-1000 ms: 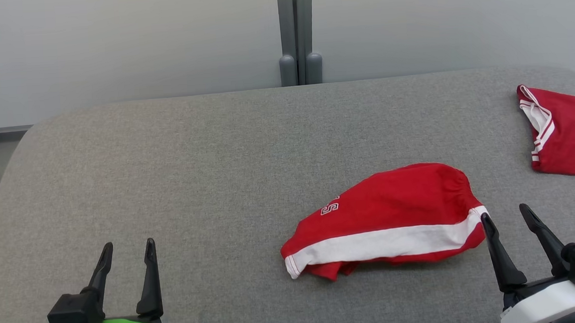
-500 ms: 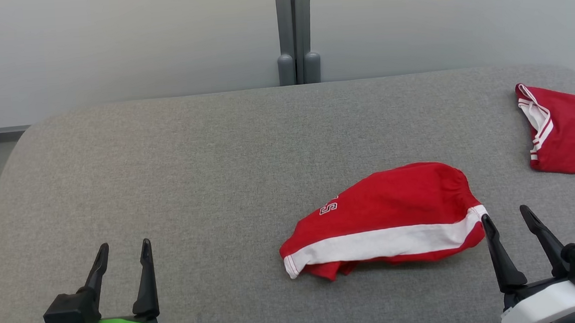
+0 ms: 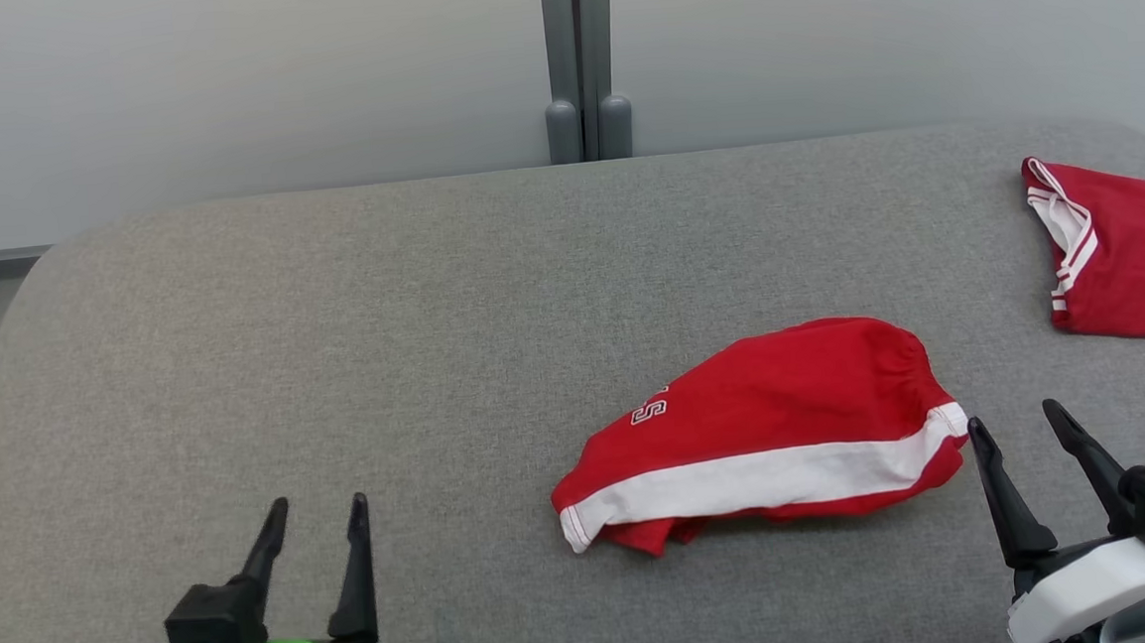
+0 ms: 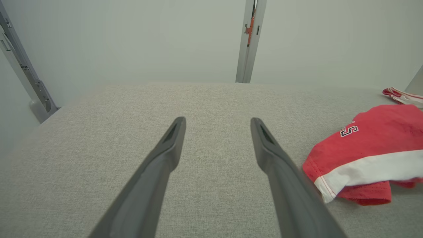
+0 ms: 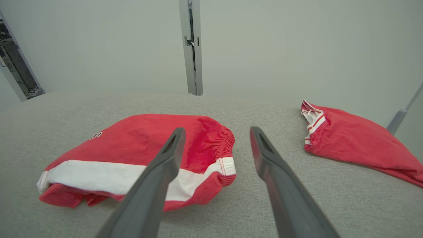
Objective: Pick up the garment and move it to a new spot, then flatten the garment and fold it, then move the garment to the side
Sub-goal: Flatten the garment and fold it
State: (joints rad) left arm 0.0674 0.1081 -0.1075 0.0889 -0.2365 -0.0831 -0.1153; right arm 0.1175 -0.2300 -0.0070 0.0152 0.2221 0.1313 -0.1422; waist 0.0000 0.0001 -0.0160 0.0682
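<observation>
Red garment (image 3: pixel 758 429) lies just left of the right gripper (image 3: pixel 1014 414), which, like the left gripper (image 3: pixel 318 503), gapes empty.

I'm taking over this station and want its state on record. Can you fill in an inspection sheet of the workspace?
Surface: grey fabric table, no stains seen.
Job's things: red garment with white stripe, bunched and unflattened, right of centre, near the right gripper.
Clutter: second red garment at the table's far right edge, apart from the first.
Grippers: left gripper open and empty, fingers over bare fabric; right gripper open and empty, fingers just beside the striped garment's end.
Cables: teal plugs on both grippers.
Surroundings: pale wall with a grey post behind the table.
</observation>
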